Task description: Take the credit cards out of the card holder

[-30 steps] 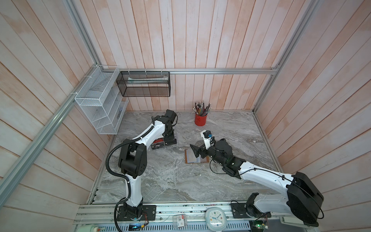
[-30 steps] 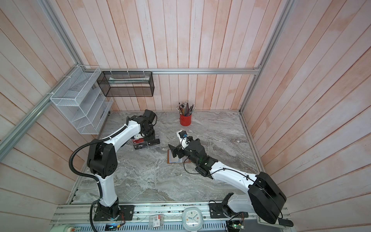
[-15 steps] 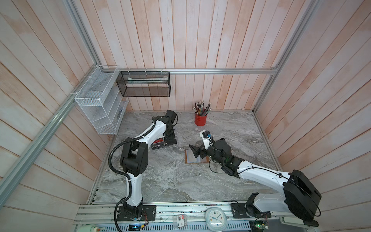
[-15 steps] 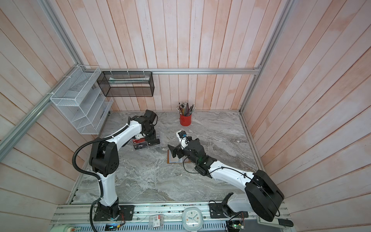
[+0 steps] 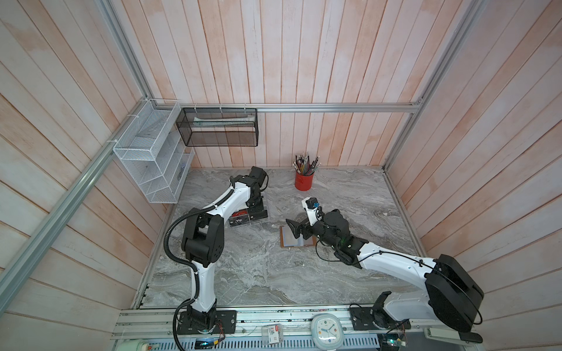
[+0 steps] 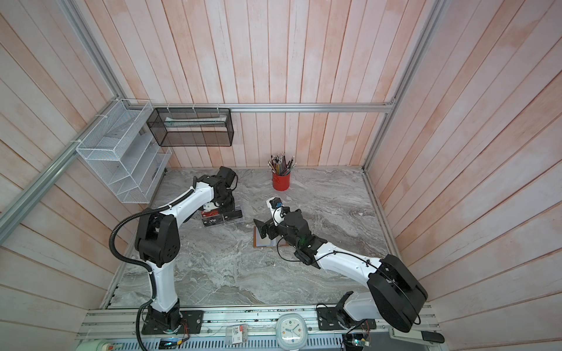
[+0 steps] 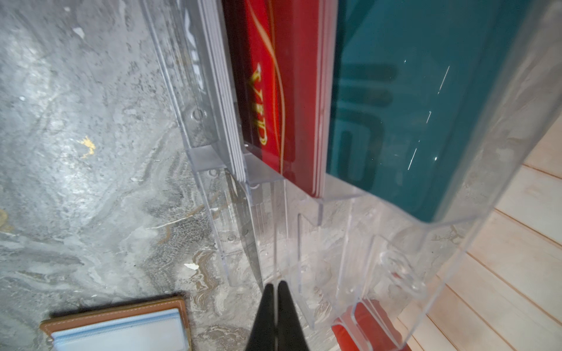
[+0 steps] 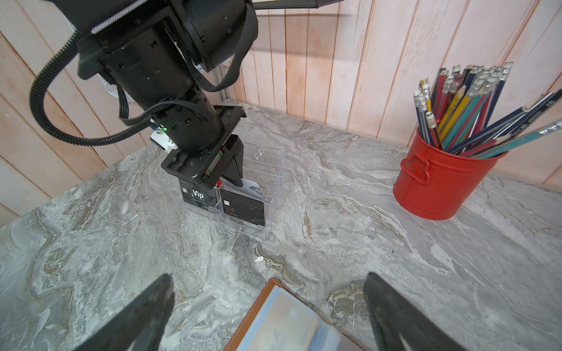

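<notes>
The right tool (image 8: pixel 269 281) hangs with its jaws spread wide, gripping nothing. Just beneath it, between the two fingers (image 8: pixel 146 310), the card holder (image 8: pixel 273 322) lies open on the surface (image 5: pixel 258 273) with its pale plastic inside facing up. Whatever cards sit in it are too blurred to tell. Well apart, farther back, the left tool (image 7: pixel 276 291) is pinched shut, its tips lowered into the clear rack (image 7: pixel 334 243) that holds the Vip cards (image 7: pixel 282 91). A red pencil pot (image 8: pixel 441 188) stands off to one side.
</notes>
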You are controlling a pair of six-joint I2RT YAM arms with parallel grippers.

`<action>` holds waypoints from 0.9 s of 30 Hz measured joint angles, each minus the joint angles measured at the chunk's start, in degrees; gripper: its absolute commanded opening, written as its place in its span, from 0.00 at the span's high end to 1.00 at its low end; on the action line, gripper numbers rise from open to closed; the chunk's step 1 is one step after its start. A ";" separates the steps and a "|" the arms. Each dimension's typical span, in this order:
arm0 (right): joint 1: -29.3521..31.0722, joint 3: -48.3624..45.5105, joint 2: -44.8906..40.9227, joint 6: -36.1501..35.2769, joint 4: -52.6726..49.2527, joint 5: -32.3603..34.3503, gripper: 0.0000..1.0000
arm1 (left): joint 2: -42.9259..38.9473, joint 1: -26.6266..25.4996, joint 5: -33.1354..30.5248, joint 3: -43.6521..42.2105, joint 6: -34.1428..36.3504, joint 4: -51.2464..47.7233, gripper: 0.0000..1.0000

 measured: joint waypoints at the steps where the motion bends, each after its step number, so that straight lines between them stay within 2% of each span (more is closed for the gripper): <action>1: 0.00 0.00 0.00 0.00 0.02 0.00 0.02 | 0.00 0.02 -0.02 0.00 0.02 -0.02 1.00; 14: -0.15 -0.02 0.00 -0.02 0.04 -0.50 0.02 | 1.29 0.15 -0.42 1.55 0.00 -0.96 1.00; 27: -0.28 -0.13 0.00 0.00 0.11 -1.11 0.02 | 1.73 0.17 -0.44 1.62 0.02 -0.83 0.94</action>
